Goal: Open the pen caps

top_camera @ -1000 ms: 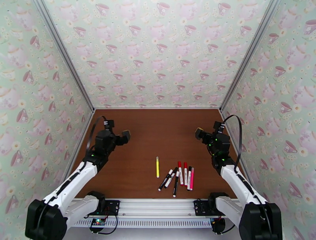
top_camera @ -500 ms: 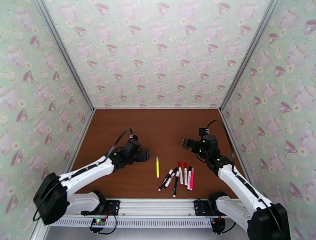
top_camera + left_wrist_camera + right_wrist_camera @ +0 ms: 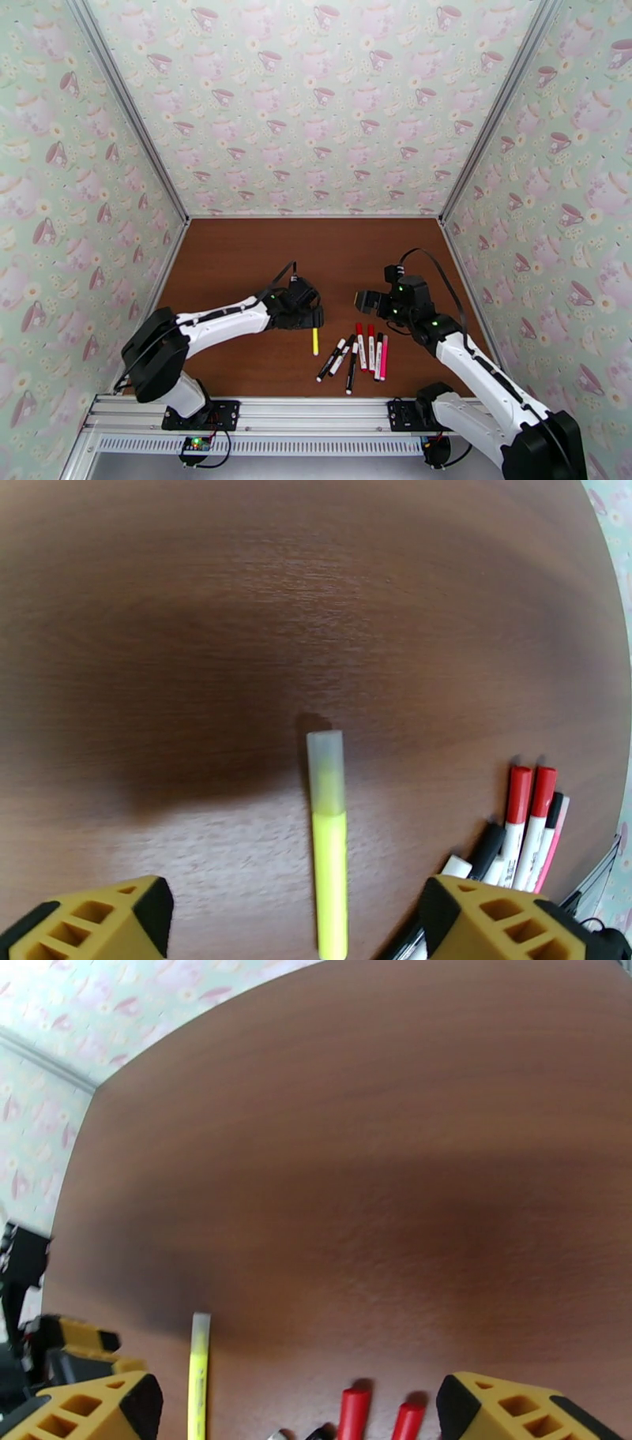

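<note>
The brown table (image 3: 237, 260) carries everything close to its near edge, a little right of the middle. The left arm reaches low across it, so the left pincer (image 3: 314, 318) hangs over the far part of the yellow pen (image 3: 329, 859). In the wrist view its fingers stand wide apart, one on each side of the barrel, holding nothing. That straddle looks meant for a grip on the barrel.

The right pincer (image 3: 365, 301) hovers just beyond the far ends of the other pens (image 3: 359, 351). It is also spread wide and empty, probably waiting to take a cap.

The yellow pen lies alone, a little toward the left edge from the rest, running from near edge to far edge, which leaves room for fingers around it. The other pens lie bunched, touching or nearly so, and would be harder to single out.

The yellow pen's pale cap (image 3: 325, 764) points to the far edge and is seated, as are the red caps (image 3: 519, 784). Any print on the white barrels is too small to read.
</note>
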Controlling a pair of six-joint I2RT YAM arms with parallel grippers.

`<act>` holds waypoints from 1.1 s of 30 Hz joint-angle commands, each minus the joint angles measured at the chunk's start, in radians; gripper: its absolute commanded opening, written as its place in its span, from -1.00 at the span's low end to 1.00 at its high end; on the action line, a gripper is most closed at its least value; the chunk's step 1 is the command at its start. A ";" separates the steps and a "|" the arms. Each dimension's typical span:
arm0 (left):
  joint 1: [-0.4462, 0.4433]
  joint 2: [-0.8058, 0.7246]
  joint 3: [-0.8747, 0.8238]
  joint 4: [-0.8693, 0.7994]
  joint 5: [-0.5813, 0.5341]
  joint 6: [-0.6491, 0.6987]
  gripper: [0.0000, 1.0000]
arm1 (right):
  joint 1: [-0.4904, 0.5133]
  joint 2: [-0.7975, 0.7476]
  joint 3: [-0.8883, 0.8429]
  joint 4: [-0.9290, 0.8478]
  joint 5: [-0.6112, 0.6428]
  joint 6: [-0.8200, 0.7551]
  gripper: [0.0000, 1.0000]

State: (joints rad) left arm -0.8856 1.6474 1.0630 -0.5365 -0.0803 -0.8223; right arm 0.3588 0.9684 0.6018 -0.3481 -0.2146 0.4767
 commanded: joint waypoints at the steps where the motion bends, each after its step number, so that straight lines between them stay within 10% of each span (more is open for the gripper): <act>1: -0.014 0.057 0.066 -0.034 0.025 -0.017 0.57 | 0.028 -0.002 0.037 -0.042 -0.009 0.026 0.93; 33: -0.064 0.225 0.169 -0.097 0.005 -0.087 -0.22 | 0.047 -0.062 -0.040 -0.057 -0.179 0.085 0.95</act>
State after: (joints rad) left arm -0.9382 1.8507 1.2106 -0.6308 -0.0647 -0.8902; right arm 0.4000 0.9169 0.5732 -0.3977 -0.3717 0.5571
